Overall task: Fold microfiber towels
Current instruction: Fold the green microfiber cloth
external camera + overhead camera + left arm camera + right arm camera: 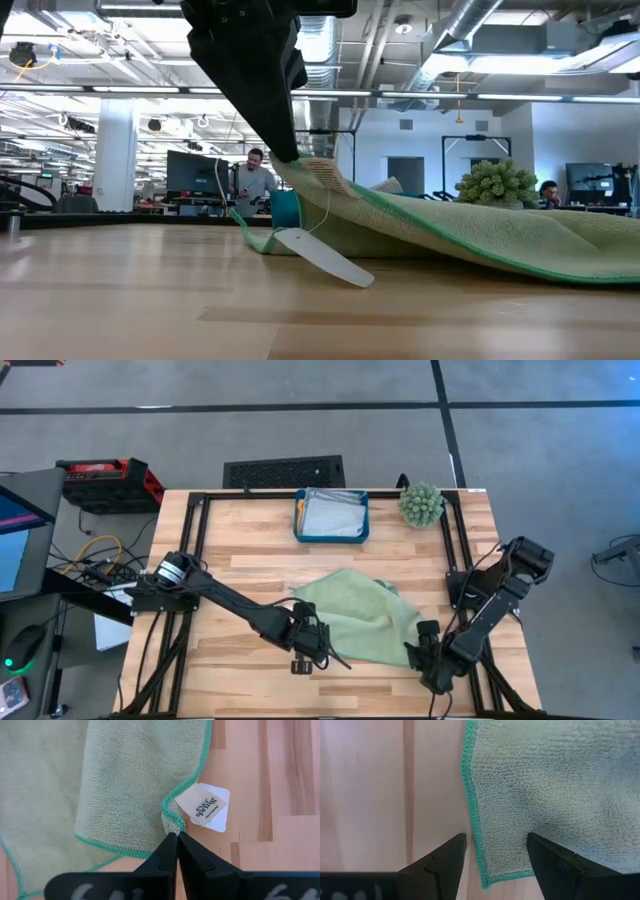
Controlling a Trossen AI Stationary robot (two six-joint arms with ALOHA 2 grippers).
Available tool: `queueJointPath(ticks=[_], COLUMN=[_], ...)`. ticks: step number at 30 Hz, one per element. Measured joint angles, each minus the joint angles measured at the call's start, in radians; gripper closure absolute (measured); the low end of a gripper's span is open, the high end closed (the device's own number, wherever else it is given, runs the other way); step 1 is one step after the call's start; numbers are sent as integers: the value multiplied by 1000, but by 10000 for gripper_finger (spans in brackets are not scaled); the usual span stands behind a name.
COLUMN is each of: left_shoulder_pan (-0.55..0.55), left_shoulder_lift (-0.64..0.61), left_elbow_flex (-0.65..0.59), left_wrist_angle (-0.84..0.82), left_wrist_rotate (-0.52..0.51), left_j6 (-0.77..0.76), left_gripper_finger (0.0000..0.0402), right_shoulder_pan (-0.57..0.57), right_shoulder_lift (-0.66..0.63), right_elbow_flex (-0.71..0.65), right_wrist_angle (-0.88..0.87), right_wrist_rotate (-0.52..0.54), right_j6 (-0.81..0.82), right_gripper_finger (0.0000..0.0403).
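A light green towel (360, 622) is lying rumpled in the middle of the table (250, 565), toward the front edge, its left part partly folded over itself so that a teal-stitched hem is crossing the cloth in the left wrist view. The left gripper (177, 839) is pinching the towel's left corner, fingers pressed together on the hem right beside the white label (206, 807), and in the low view that corner is being held up off the wood with the label hanging down to the table. The right gripper (496, 845) is standing with its fingers spread wide, straddling the towel's right near corner; the hem is running between them, and nothing is clamped. Whether the fingers are touching the cloth cannot be told.

Bare wood is lying open to the left of the towel and in a strip along the front edge. Behind the towel, at the back edge, a teal tray (300, 525) is holding pale folded towels (333, 516), with a spiky plant (421, 504) just to its right. In the low view, people are sitting in the room beyond.
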Motion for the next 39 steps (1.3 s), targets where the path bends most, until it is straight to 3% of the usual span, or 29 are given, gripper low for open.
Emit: queueJointPath(ticks=[7,18,24,39], left_shoulder_pan=[-11,-17,-25,-39], left_shoulder_lift=[0,-3,-68,-327], left_elbow_flex=[0,0,1,2], left_wrist_angle=[-1,-1,3,-27], left_wrist_rotate=[1,1,-72,-522], left_j6=[-12,-44,-76,-75], left_gripper_finger=[401,401,401,401], right_shoulder_pan=[-12,-5,3,-72], right_shoulder_lift=[-9,-25,-134,-422], right_elbow_flex=[-4,3,85,306], right_wrist_angle=[1,-11,-117,-861], right_wrist_rotate=[-11,-2,95,549], right_j6=[51,63,37,188], right_gripper_finger=[194,389,385,398])
